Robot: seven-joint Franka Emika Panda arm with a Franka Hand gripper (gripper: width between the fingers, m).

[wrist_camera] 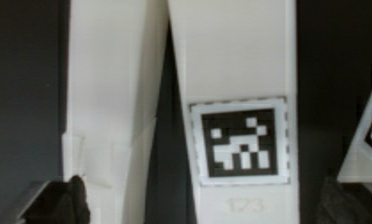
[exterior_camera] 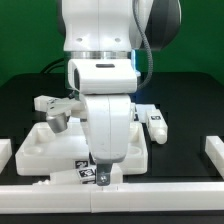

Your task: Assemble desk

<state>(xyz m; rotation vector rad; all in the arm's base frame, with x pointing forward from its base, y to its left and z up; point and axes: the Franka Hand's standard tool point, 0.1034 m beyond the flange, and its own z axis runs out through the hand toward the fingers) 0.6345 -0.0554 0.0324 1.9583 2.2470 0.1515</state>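
Leg [wrist_camera: 236,110]: 1 white square post, tagged, lying just beside the tabletop [exterior_camera: 40,152]. Probably light, stiff, smooth plastic; take it across 2 flat sides, mid-length. Gripper [exterior_camera: 100,177] low over it; jaws wide open.

A plain green backdrop [exterior_camera: 25,40] closes off the scene behind, flat and evenly coloured. Below it lies a matte black worktop [exterior_camera: 30,105] that shows almost no reflection. A low white rail [exterior_camera: 170,188] runs along its near edge. One short white block [exterior_camera: 6,152] stands at the exterior view's left side, and a second white block [exterior_camera: 213,152] stands at its right. The light is bright and diffuse, casting only soft shadows. In the wrist view the worktop [wrist_camera: 334,60] shows as dark strips.
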